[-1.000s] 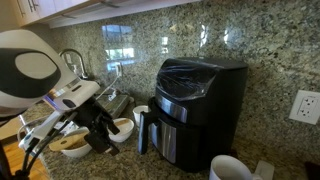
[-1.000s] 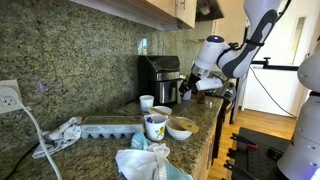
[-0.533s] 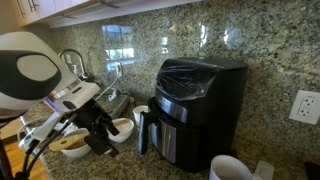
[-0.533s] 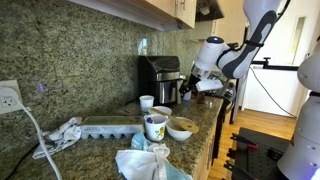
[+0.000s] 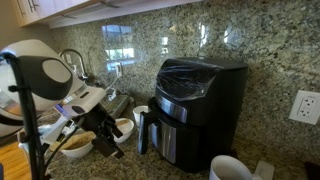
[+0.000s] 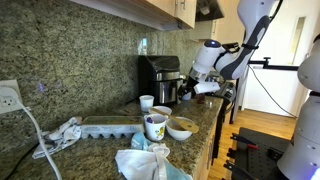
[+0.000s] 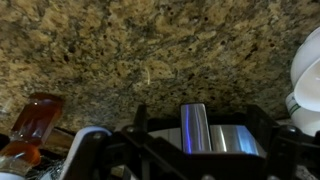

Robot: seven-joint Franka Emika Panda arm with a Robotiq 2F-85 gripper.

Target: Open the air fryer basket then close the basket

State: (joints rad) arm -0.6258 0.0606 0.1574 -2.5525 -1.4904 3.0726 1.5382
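**Item 1. Gripper** [image 5: 108, 143]: black two-finger unit on a white arm, also seen in an exterior view [image 6: 190, 90]. The jaws are spread wide with nothing between them. It hangs above the counter and touches nothing.

**Item 2. Air fryer basket** [image 5: 183, 135]: black drawer with silver trim, forming the lower front of the air fryer [image 5: 205, 85]. It appears seated flush in the body. It lies ahead of the gripper, near but apart.

**Item 3. Basket handle** [image 5: 145, 131]: black and protruding, it points toward the gripper with a clear gap between them.

**Item 4. White bowl** [image 5: 122, 127]: on the counter just beside the gripper, between it and the handle.

**Item 5. Second bowl** [image 5: 72, 146]: has a brownish interior and sits low beside the gripper, on the side away from the fryer.

**Item 6. White mug** [image 5: 230, 168]: beyond the fryer, well apart from the gripper.

**Item 7. Wall outlet** [image 5: 305, 105]: on the granite backsplash [image 5: 120, 45], farthest from the gripper.

**Item 8. Wrist view:** speckled granite [image 7: 150, 50] fills the frame. A silver metallic object [image 7: 210, 130] lies directly ahead of the gripper frame, and I cannot tell what it is.
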